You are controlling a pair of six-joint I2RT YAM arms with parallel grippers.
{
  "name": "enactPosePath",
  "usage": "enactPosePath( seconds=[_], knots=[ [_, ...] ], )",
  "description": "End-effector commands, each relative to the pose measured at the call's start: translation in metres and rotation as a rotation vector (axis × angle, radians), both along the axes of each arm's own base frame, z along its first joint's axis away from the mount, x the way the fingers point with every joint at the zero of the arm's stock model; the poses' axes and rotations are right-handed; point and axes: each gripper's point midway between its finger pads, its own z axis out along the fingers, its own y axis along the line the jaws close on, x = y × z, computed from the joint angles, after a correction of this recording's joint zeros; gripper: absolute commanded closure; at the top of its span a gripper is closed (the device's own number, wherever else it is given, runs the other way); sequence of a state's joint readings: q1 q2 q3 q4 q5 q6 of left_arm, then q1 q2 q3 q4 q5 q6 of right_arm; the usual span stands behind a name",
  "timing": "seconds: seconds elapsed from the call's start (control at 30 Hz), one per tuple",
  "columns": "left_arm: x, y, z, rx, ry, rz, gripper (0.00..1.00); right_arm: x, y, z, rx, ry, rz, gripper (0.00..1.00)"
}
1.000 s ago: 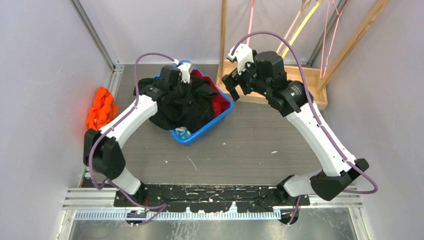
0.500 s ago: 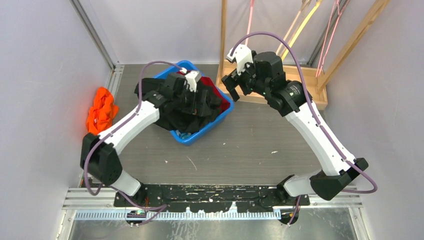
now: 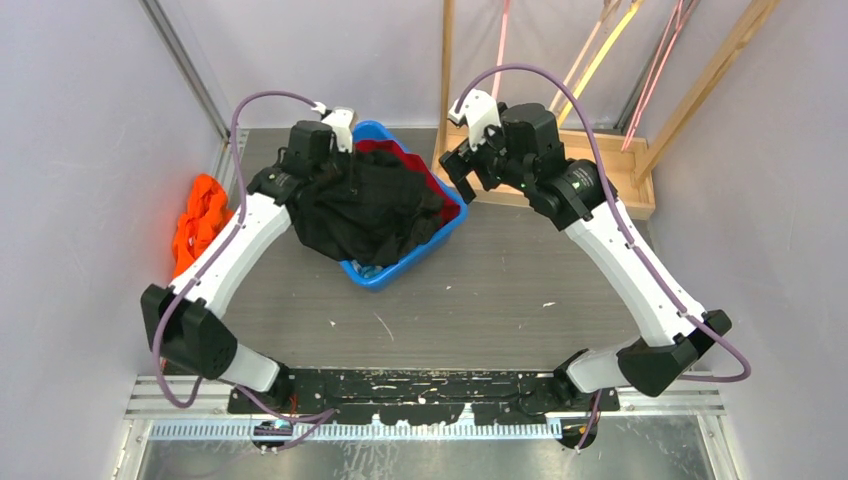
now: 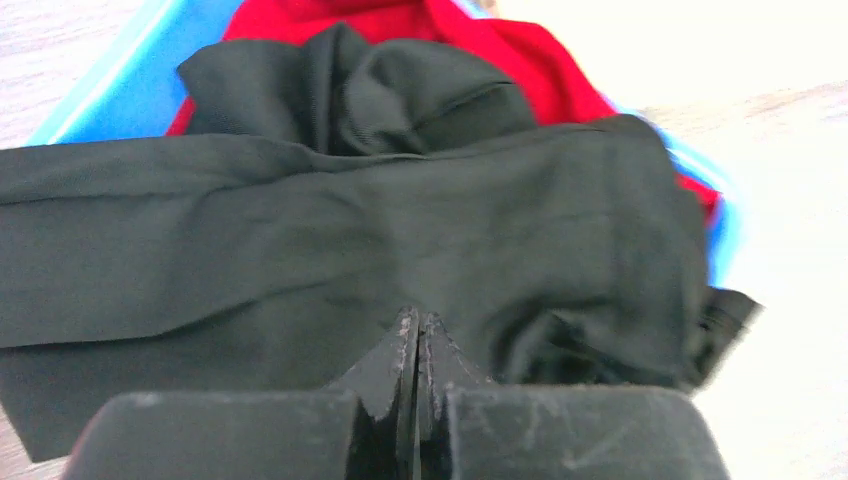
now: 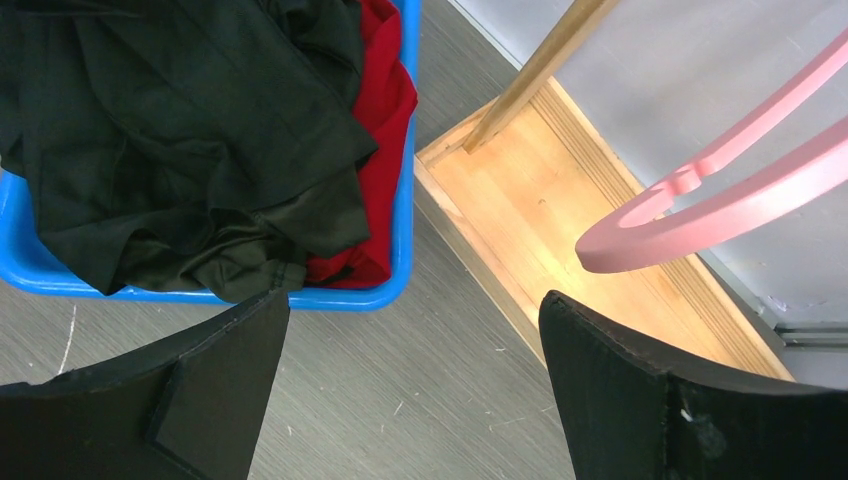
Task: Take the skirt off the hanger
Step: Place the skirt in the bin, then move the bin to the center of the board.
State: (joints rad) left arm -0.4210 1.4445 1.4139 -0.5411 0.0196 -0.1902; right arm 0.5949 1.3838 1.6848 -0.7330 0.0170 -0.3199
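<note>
Left pincer point(image 4: 415, 325): clenched, the two tips pressed flat together. I can't make out any cloth caught between them. It sits at the left edge of the black heap.

Right pincer point(image 5: 412, 300): released, fingers spread wide with nothing between them. It hangs above the strip of tabletop point(image 3: 500, 280) between the basket's right corner and the wooden frame.

Skirt point(image 3: 370, 210): a black garment, crumpled and heaped in the blue basket. It fills most of the basket and spills over the near-left rim. It isn't on any hanger that I can see.

Blue basket point(image 3: 400, 272): stands skewed at the far middle of the tabletop. Its rim shows at the near corner and the far edge.

Red garment point(image 3: 443, 207): lies under the black one, showing along the basket's right and far sides.

Pink hanger point(image 5: 720, 190): bare, curving in from the right of the right wrist view above the wooden base.

Wooden frame point(image 3: 610, 165): a low tray-like base at the far right with slanted posts rising from it. Thin pink and yellow hangers dangle above it.

Orange cloth point(image 3: 203, 222): bunched against the left wall, well apart from the basket.
</note>
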Motion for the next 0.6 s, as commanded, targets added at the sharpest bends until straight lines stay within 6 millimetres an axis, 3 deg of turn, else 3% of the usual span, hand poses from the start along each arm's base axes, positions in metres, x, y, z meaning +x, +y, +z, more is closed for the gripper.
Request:
enactPosePath(
  seconds=[0.0,0.17,0.27,0.43,0.57],
  knots=[
    [0.043,0.017,-0.010,0.041,-0.042,0.071,1.00,0.004,0.007,0.018,0.038,-0.055,0.009,0.00],
    [0.082,0.011,-0.049,-0.015,0.015,0.082,1.00,0.005,0.007,0.014,0.024,-0.048,0.014,0.00],
    [0.083,0.000,-0.104,-0.003,0.161,0.041,1.00,0.005,0.006,0.012,0.014,-0.047,0.014,0.00],
    [0.028,-0.008,-0.170,0.008,0.388,-0.029,1.00,0.004,-0.001,0.007,-0.025,-0.052,0.003,0.00],
    [-0.045,-0.009,-0.201,0.054,0.556,-0.096,1.00,0.004,-0.002,0.005,-0.036,-0.054,0.005,0.00]
  ],
)
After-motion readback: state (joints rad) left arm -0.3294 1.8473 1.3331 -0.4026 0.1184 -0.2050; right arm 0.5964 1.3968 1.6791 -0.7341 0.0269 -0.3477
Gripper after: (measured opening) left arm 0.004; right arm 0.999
